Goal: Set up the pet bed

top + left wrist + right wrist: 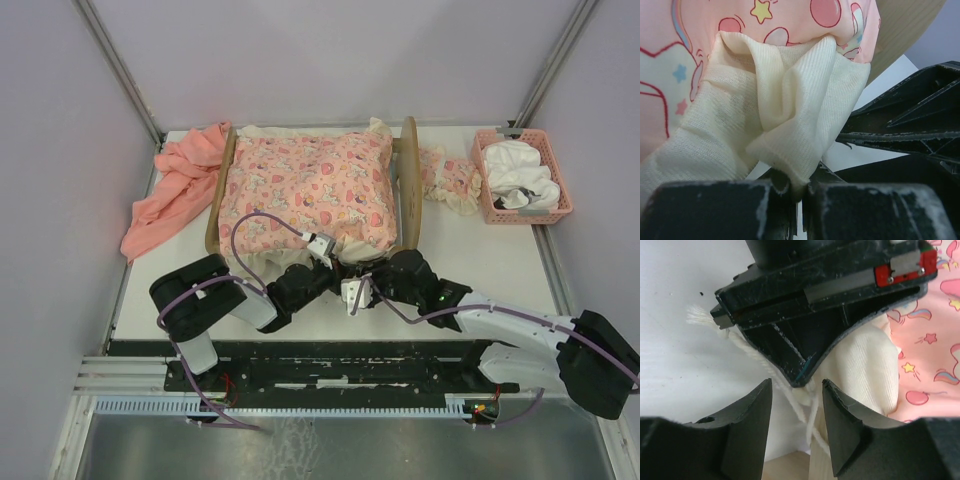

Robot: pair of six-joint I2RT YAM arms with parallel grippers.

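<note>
left claw clenched on the cream flap hanging off the near edge of the pink print cushion; the fabric is pinched right at the fingertips. right claw is released, jaws apart, nose to nose with the left one. a cream string trails across the table and down between the open jaws, not gripped. the cushion lies on the pet bed, which sits mid-table toward the back, wood ends at left and right. step looks like securing or straightening the cushion's near corner on the frame. next move probably: right claw closes on the string or flap while the left holds tension; needs a fine pinch, since the string is thin and the claws are crowded. salmon cloth left of the bed, small pillow and pink basket to the right, untouched.
</note>
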